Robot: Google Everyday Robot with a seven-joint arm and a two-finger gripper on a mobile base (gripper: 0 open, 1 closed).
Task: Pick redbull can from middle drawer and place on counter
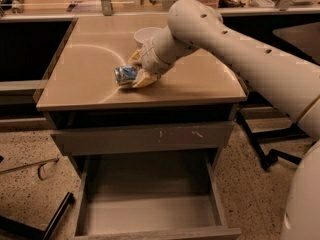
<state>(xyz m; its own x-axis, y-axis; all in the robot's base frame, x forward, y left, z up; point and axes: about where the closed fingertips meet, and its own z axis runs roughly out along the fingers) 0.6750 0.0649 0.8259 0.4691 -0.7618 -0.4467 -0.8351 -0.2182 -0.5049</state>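
The redbull can [124,75], silver and blue, lies on its side on the tan counter [75,79], its shiny end facing left. My gripper [135,72] reaches in from the right and is opening around the can, one pale yellow finger behind it and one in front, low on the counter top. The middle drawer [145,216] stands pulled open at the bottom of the view and I see nothing in it.
A white bowl [145,35] stands on the counter just behind the gripper. A scratched grey drawer front [145,136] sits shut under the counter. My arm crosses from the right. A chair base [272,151] stands on the floor at right.
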